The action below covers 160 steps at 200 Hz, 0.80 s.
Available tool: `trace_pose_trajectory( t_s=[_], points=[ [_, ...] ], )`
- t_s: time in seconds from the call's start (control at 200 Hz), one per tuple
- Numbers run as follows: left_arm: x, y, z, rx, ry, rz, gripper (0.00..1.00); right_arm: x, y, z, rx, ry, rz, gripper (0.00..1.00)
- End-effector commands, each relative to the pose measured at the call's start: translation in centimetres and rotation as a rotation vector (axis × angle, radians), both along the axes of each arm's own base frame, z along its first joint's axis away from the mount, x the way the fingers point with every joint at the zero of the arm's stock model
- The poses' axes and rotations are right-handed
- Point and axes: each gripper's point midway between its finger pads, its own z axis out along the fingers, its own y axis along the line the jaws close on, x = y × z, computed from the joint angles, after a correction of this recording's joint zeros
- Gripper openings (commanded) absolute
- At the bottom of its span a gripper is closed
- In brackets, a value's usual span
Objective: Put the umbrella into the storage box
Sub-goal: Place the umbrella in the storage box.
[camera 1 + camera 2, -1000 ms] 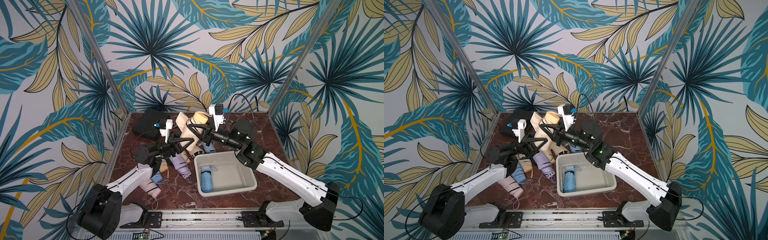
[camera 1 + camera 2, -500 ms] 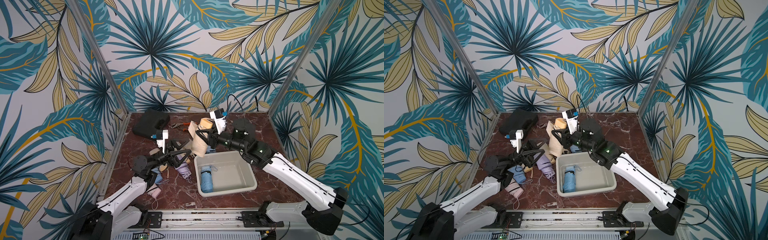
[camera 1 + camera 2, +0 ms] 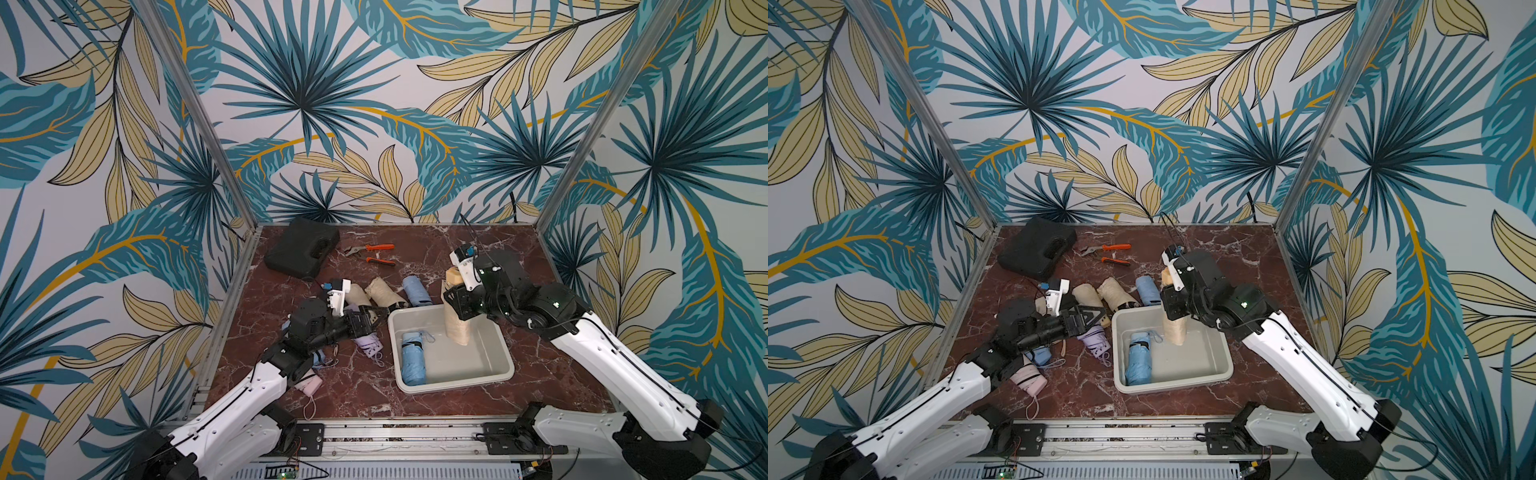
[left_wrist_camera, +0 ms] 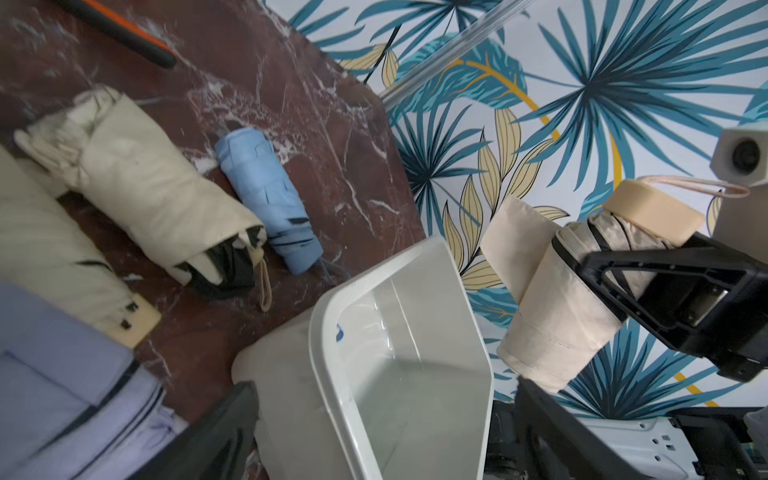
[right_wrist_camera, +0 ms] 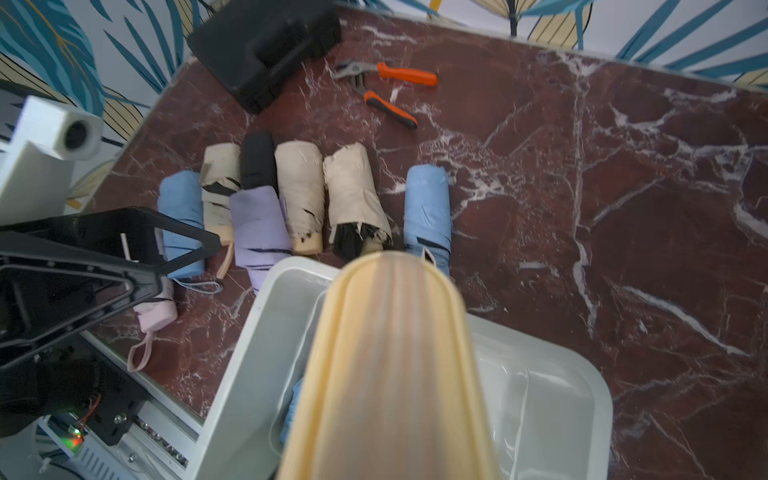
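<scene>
- Beige folded umbrella point(image 3: 455, 328) hangs upright in the right gripper point(image 3: 457, 306), jaws clamped tight round its upper half, handle end up.
- Its lower end sits over the far part of the white plastic storage box point(image 3: 457, 384); can't tell if it touches the bottom.
- Light-blue umbrella point(image 3: 413, 359) lies inside the box, along the side nearest the left arm.
- Left gripper point(image 3: 1096, 318) hovers just beside that side's rim, above a lilac umbrella point(image 3: 1098, 345); jaws spread wide, nothing betw. them.
- Row of other folded umbrellas on the red marble tabletop point(image 3: 415, 241); black case point(image 3: 301, 249) and orange-handled pliers point(image 3: 380, 247) at the back.
</scene>
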Motion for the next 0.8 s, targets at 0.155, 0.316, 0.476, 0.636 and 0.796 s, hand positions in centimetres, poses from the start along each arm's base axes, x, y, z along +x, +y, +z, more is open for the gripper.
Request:
trace_pose_trajectory(
  t_s=[0.155,0.316,0.476,0.636,0.796],
  points=[
    [-1.3,-2.2,-2.5,0.081,0.102,-0.028,0.88,-1.3,-0.1,-5.9,-0.075,0.2,0.022,0.0],
    [-1.3,-3.1,-3.1,0.111,0.109,-0.036,0.8,-2.8,0.9,-10.0,-0.036,0.338,0.03,0.0],
    [-1.2,-4.3,-3.1,0.114,0.118,-0.048,0.74,-3.3,1.9,-13.1,0.033,0.383,0.027,0.0],
    [-0.7,-5.0,-3.0,0.118,0.116,-0.039,0.69,-3.5,2.6,-15.6,0.086,0.401,0.019,0.0],
    [-0.3,-5.0,-3.0,0.12,0.109,-0.022,0.62,-3.2,3.6,-17.6,0.128,0.414,0.027,0.02]
  ],
)
